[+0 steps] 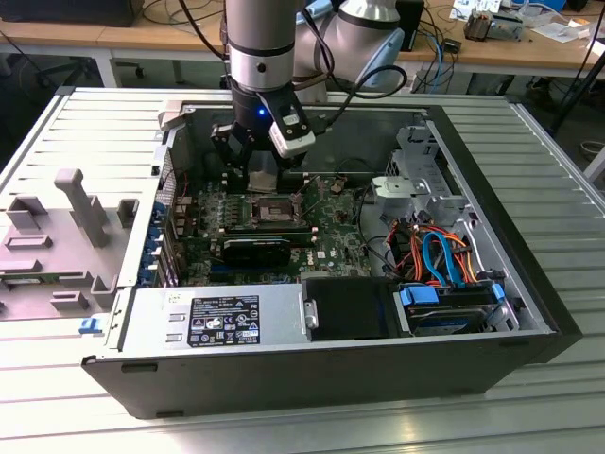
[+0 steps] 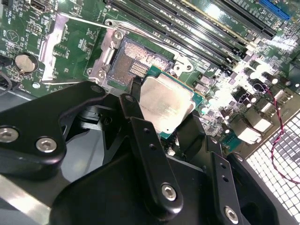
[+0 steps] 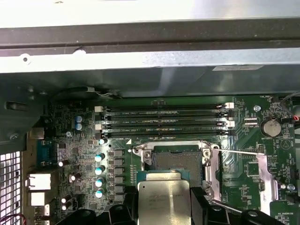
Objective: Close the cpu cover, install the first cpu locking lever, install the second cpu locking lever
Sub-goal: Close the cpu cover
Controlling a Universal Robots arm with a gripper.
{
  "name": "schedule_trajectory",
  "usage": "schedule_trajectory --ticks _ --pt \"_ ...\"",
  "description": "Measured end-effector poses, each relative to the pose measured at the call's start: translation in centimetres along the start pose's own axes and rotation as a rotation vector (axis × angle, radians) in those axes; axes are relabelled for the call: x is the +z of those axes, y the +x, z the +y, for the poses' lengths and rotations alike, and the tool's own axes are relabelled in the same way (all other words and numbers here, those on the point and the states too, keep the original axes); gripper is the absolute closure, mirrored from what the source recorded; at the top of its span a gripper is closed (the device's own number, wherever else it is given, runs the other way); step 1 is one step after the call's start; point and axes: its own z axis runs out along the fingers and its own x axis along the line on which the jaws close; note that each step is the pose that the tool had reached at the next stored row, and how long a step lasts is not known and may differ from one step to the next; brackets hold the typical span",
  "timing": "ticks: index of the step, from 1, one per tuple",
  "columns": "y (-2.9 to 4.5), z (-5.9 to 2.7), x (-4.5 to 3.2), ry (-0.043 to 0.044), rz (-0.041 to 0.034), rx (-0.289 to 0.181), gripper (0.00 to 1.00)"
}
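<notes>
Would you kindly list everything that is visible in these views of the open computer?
computer case: one, black, open on the slatted table
motherboard: one, green, inside the case
cpu cover: one, silvery, swung open beside the empty socket
processor chip: one, silver, over the socket
memory slots: four, black, alongside the socket
power supply: one, grey, case edge nearest the exterior camera
cables: several, orange and blue, exterior view's right
arm: one, grey, above the motherboard
tool: one, black, shut on the processor chip

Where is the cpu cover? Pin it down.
In the second wrist view, the square silvery-grey metal cpu cover is swung open beside the uncovered socket, between it and the round silver coin battery.
</notes>
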Motion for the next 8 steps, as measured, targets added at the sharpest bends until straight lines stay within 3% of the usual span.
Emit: schedule_trajectory --ticks 8 --pt "-0.70 0.07 0.03 0.0000 0.0000 0.000 0.45"
